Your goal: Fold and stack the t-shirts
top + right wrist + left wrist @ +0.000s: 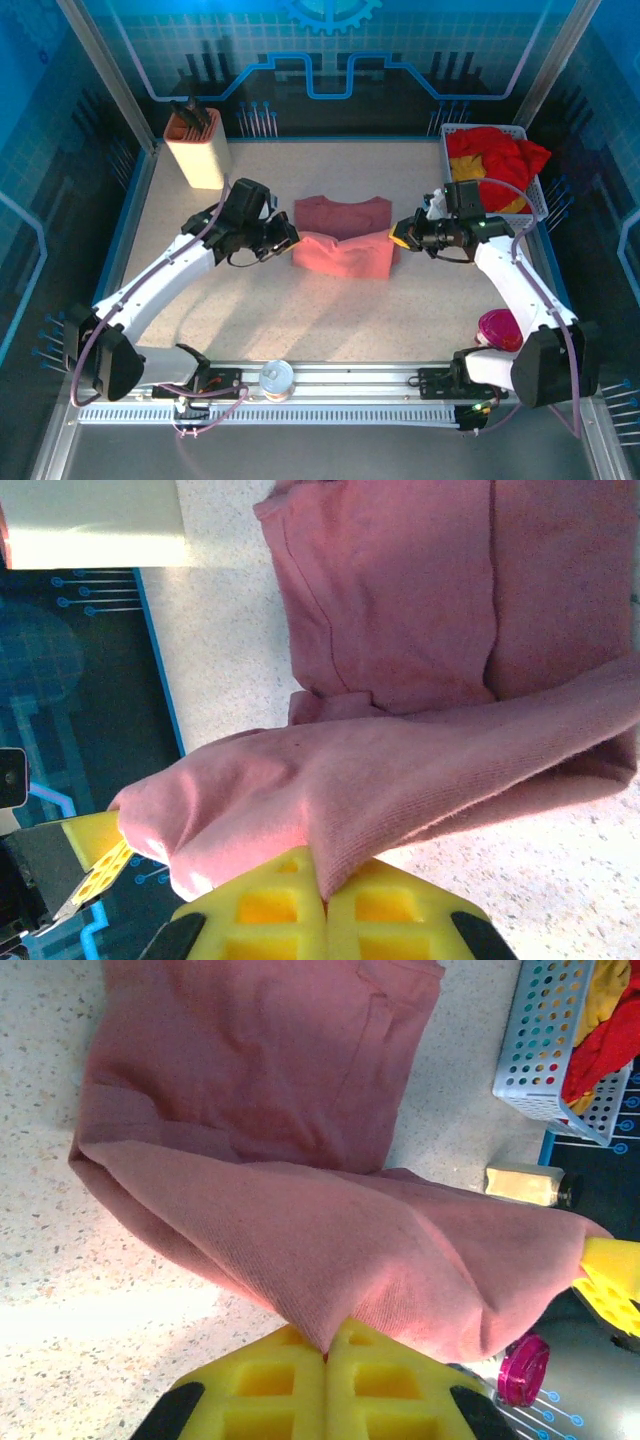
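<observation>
pinching the pink t-shirt (343, 240), the left tool (290, 238) and right tool (398, 237) are holding its edge up; if one is pulling harder, the cloth could slip out.

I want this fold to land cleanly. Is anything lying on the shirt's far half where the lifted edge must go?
Nothing visible does. The left gripper and right gripper are shut on the lifted edge of the pink shirt; its flat far half is bare, and the basket stands apart to the right.

Mostly bare tabletop (330, 320) near side — 2 obstacles at back corners: beige holder (200, 155), basket (537, 185).
</observation>
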